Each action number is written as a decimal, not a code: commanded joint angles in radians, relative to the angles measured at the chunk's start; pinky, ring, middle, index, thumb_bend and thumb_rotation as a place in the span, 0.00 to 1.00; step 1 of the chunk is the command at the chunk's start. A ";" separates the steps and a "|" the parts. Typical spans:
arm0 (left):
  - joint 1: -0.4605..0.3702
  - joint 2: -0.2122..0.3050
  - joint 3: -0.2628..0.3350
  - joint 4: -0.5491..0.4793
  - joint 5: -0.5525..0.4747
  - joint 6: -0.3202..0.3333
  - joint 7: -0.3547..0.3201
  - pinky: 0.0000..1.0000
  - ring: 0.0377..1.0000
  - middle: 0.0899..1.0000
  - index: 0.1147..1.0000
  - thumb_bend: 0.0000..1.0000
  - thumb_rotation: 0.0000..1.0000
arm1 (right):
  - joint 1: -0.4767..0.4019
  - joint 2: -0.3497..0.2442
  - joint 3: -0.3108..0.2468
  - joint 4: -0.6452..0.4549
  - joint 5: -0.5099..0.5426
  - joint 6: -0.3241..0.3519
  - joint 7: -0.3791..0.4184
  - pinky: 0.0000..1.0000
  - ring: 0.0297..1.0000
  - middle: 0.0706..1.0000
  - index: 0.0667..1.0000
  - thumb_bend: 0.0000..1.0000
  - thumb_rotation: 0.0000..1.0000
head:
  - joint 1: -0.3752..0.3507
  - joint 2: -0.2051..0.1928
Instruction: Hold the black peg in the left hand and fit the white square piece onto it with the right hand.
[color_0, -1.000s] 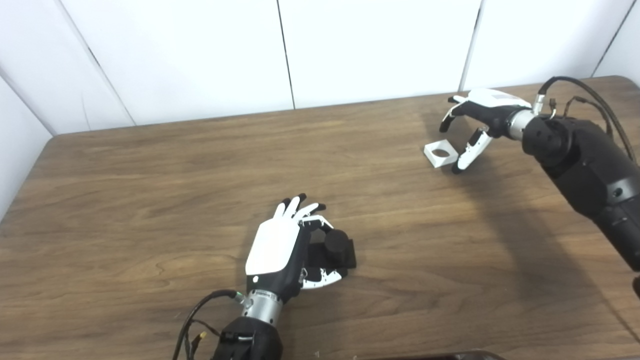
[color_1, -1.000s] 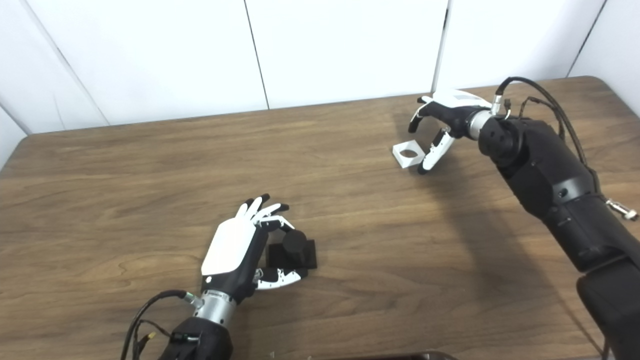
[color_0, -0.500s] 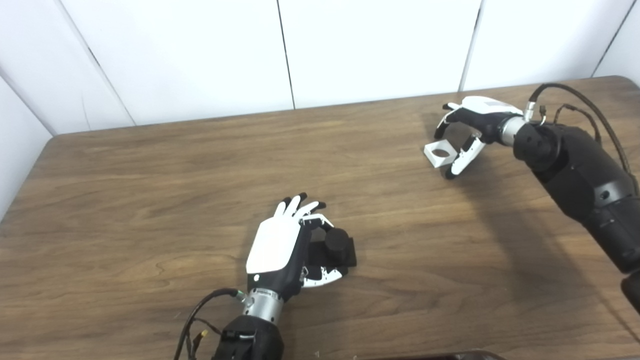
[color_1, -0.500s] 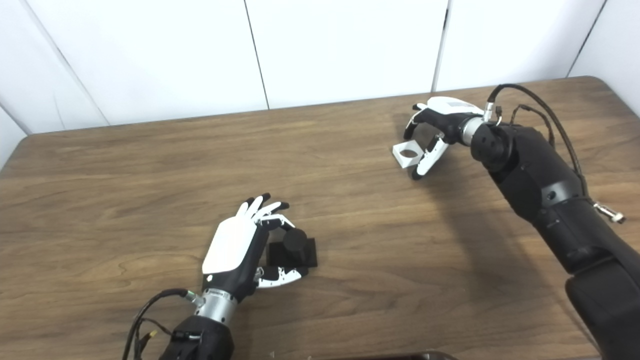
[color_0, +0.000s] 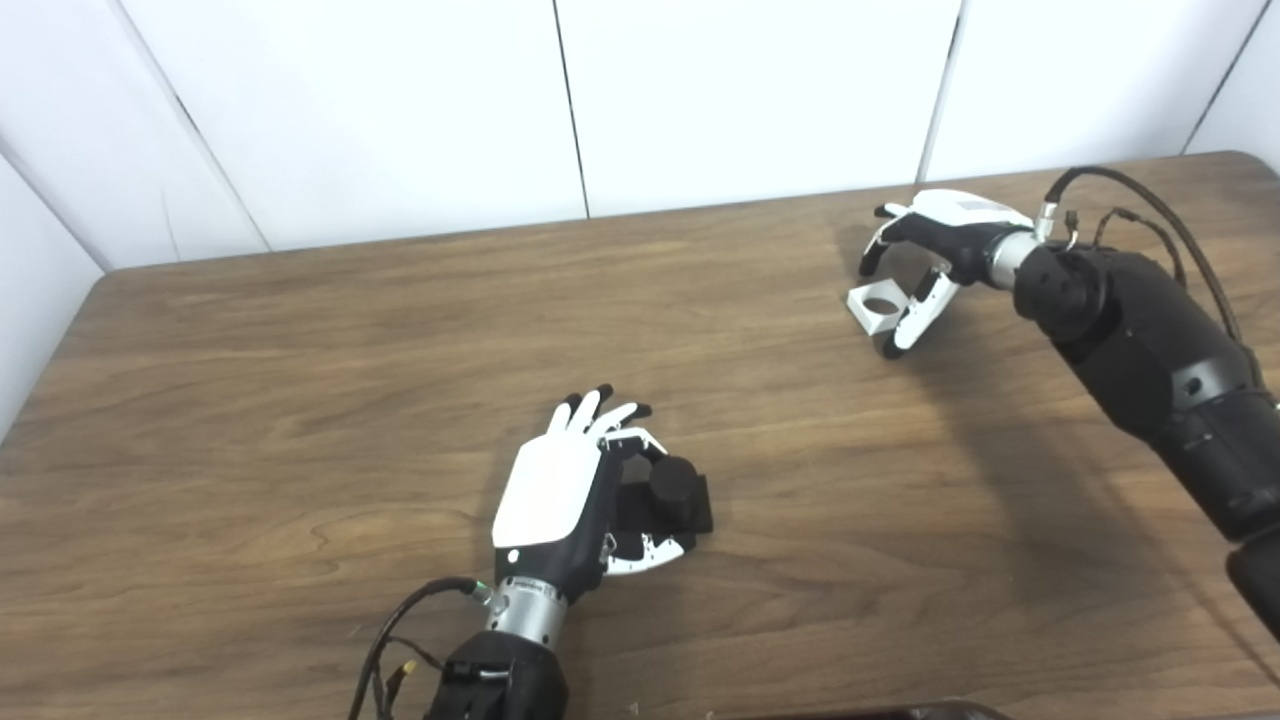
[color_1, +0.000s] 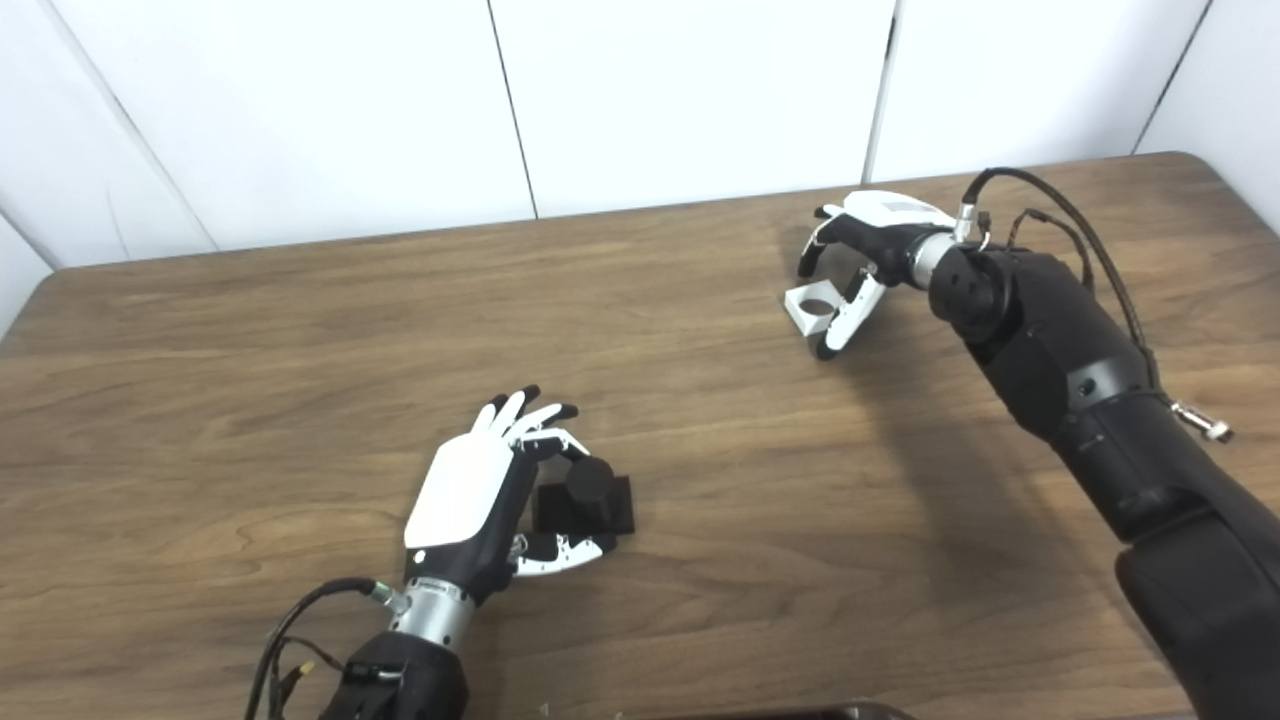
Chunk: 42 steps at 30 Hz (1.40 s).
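The step in hand looks like the pickup of the white square piece (color_0: 879, 304) at the upper right of the frame; the right hand (color_0: 930, 250) arches over it, spread and holding nothing yet, thumb low beside the piece's near edge, fingers (color_1: 808, 258) curled above its far side. To do it well, pinch two opposite flat sides and leave the round hole clear, since the peg must pass through it. At lower centre the left hand (color_0: 570, 490) cups the black peg (color_0: 673, 482), which stands upright on the wooden surface (color_0: 300, 400); whether that grip is firm, I cannot tell. The right eye view shows more of the peg's square base; the left eye view shows the hole more openly.
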 joint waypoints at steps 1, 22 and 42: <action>0.000 0.008 0.000 0.017 0.039 0.022 -0.012 1.00 0.98 0.85 0.42 0.52 0.08 | -0.050 -0.009 -0.014 -0.010 0.001 -0.038 -0.040 1.00 1.00 0.97 0.64 0.93 0.18 | -0.001 0.001; -0.007 0.011 0.005 0.006 0.049 0.015 -0.013 0.97 0.96 0.84 0.42 0.52 0.08 | -0.029 -0.005 -0.026 -0.008 0.019 -0.078 -0.071 1.00 1.00 0.94 0.58 0.91 0.15 | 0.010 0.012; -0.006 0.010 0.006 -0.001 0.045 0.013 -0.018 0.97 0.96 0.84 0.42 0.52 0.08 | -0.028 -0.010 -0.014 0.013 0.002 -0.065 -0.058 1.00 1.00 0.94 0.63 0.92 0.17 | 0.010 0.012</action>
